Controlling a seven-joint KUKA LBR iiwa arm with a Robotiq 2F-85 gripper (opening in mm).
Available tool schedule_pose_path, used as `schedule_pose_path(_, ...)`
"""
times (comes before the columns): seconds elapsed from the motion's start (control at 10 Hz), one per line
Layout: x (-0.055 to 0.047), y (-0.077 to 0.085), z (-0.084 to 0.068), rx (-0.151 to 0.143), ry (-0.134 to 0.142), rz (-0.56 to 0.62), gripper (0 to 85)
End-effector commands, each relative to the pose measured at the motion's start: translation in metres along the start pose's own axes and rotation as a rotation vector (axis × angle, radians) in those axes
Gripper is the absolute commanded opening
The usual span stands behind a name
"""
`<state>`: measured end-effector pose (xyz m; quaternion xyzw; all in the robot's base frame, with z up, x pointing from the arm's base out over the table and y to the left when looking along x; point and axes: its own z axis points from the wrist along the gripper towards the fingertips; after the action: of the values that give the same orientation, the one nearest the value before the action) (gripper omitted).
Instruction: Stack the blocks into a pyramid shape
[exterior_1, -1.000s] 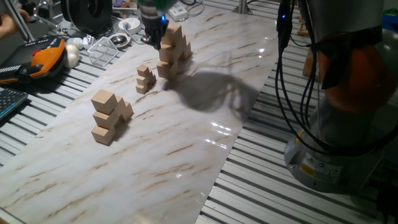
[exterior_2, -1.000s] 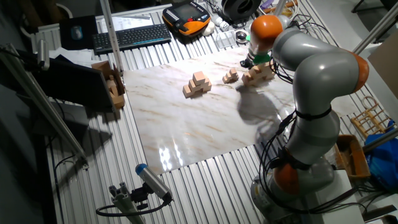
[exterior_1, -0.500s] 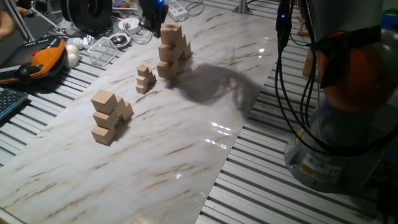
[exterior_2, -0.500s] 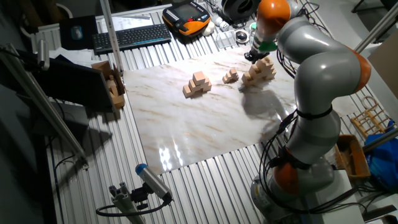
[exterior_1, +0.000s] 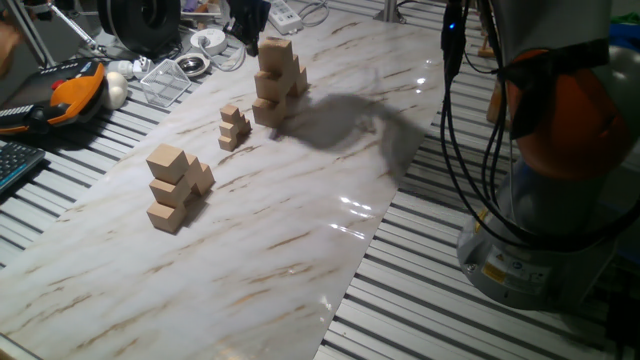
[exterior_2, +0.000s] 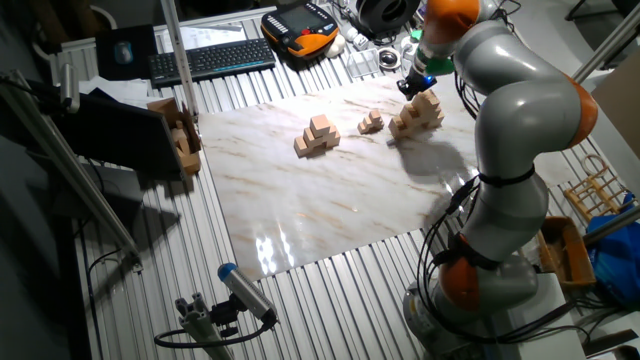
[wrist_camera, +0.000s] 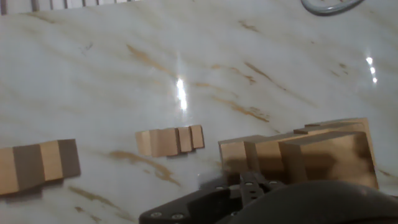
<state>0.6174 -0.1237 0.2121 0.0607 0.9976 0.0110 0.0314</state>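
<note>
The end effector was mostly cut off at the top of one fixed view, and the hand view showed only its dark base, so whether it stood wide or narrow could not be told. A second before, it had hung low against the pyramid shape; it had since risen clear. Three piles stood on the bench: the pyramid shape near the far edge, a pile of small cubes beside it, and more blocks towards the near end.
</note>
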Motion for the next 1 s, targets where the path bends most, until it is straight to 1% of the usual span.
schedule_pose_path(0.0,0.001,0.000,0.000,0.000,-0.001,0.016,0.0)
schedule_pose_path(0.2,0.008,0.004,0.000,0.007,-0.006,0.007,0.0)
schedule_pose_path(0.3,0.010,0.005,-0.003,0.016,-0.006,-0.020,0.0)
schedule_pose_path(0.4,0.013,0.008,-0.006,0.015,0.001,-0.027,0.0)
schedule_pose_path(0.5,0.016,0.013,-0.008,0.021,0.001,-0.025,0.0)
schedule_pose_path(0.7,0.023,0.017,-0.007,0.036,-0.020,-0.029,0.0)
schedule_pose_path(0.8,0.026,0.019,-0.006,0.025,-0.024,-0.030,0.0)
schedule_pose_path(0.9,0.028,0.019,-0.005,0.036,-0.031,-0.029,0.0)
